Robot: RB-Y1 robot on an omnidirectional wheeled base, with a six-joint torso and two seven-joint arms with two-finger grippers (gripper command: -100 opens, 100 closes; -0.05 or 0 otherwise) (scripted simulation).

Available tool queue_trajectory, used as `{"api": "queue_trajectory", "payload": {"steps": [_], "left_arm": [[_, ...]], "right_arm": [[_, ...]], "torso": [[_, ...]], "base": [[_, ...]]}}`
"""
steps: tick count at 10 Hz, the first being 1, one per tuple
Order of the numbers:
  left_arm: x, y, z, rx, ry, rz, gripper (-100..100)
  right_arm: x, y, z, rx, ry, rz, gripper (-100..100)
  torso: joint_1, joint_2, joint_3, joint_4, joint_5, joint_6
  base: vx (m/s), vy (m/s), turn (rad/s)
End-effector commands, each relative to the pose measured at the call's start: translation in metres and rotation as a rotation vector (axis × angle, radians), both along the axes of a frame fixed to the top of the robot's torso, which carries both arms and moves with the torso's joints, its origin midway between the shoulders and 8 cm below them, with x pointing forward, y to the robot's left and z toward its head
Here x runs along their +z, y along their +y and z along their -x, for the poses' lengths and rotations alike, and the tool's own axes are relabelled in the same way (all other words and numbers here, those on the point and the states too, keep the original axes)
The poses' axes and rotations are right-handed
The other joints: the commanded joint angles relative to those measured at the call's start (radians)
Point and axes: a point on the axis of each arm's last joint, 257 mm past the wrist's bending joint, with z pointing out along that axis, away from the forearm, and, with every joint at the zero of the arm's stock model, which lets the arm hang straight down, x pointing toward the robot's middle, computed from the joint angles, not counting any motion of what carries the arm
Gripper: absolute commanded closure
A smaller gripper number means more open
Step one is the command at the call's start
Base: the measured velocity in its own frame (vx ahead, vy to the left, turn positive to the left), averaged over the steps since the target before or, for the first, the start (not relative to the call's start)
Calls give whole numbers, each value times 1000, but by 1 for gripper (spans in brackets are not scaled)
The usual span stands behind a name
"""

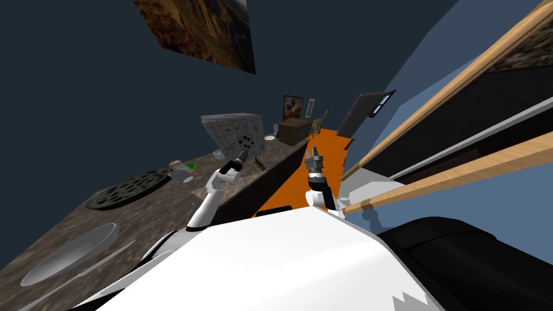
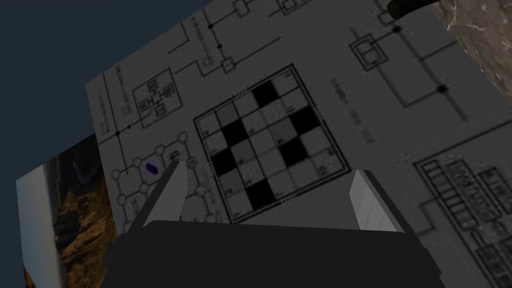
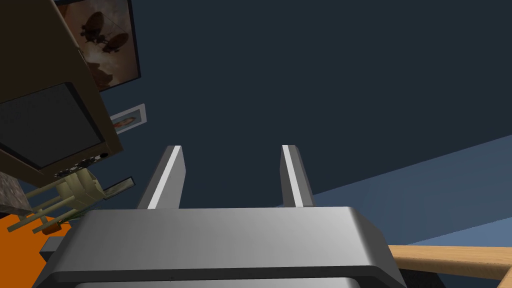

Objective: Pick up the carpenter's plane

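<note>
**Locating carpenter's plane (image 1: 260, 164) beside left gripper (image 1: 244, 155)**

Lying on dark speckled stone counter (image 1: 156, 208), just to the right of the left gripper's tips and slightly beyond them, not touching: small brown oblong, judged to be the plane, too small for detail. Holding left fingers (image 2: 171, 192) wide apart with nothing between them, aiming at grey printed box (image 2: 280, 150) straight ahead of the tips. Hanging right gripper (image 3: 232, 150) off the counter's edge above orange floor (image 1: 286, 189), blades likewise parted and empty, well apart from the plane.

Handling, by judgement: expecting a rigid, dense block, heavy for its bulk and not fragile, possibly sliding on smooth stone if nudged from one side. Taking hold across the two long flanks near mid-length, straddling the body from above and avoiding any knob or handle. Needing a rightward turn of the left wrist before descending.

Reading labels: showing line diagrams, circuit-like boxes and a black-and-grey chequered grid on the box face. Finding no legible words or brand marks there, and nothing readable on the plane.
</note>
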Motion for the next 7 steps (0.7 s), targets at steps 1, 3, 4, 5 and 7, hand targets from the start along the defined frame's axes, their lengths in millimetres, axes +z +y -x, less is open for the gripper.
{"api": "queue_trajectory", "payload": {"steps": [1, 3, 4, 5, 7], "left_arm": [[-4, 1, -9, 6, 36, -28, -100], [-11, 6, -18, 15, 83, -66, -100], [-14, 8, -21, 21, 105, -73, -100], [-18, 13, -29, 26, 131, -102, -100], [-22, 15, -32, 34, 163, -112, -100]], "right_arm": [[0, 0, 0, 0, 0, 0, 0], [0, 0, 0, 0, 0, 0, 0], [0, 0, 0, 0, 0, 0, 0], [0, 0, 0, 0, 0, 0, 0], [0, 0, 0, 0, 0, 0, 0]], "torso": [[0, 0, 0, 0, 0, 0], [0, 1, 0, 0, 0, -1], [0, 1, 0, 0, 0, 0], [0, 1, 0, 0, 0, 0], [0, 0, 0, 0, 0, 0]], "base": [[9, 2, -43], [4, -2, -36], [7, 0, -57], [10, 1, -87], [7, 2, -30]]}}
